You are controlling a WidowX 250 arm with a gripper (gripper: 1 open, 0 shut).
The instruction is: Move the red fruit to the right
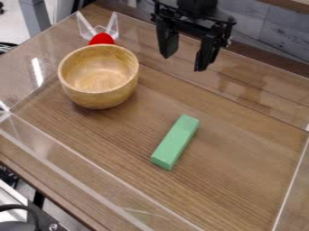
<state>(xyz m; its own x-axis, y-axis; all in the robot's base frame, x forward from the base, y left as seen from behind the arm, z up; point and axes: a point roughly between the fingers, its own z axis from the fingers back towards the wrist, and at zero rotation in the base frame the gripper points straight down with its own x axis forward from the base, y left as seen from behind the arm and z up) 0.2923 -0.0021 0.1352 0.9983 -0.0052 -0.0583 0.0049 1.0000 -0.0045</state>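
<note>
The red fruit (103, 39) is a small glossy red piece at the back left, just behind the wooden bowl (99, 76), whose rim partly hides it. My gripper (183, 50) hangs above the back middle of the table, to the right of the fruit and well apart from it. Its dark fingers (164, 42) point down and stand open with nothing between them.
A green rectangular block (176, 142) lies slanted on the wood table near the middle right. A clear plastic wall (49, 162) rings the table, with its rim along the front and sides. Clear upright prongs (94, 24) rise behind the fruit.
</note>
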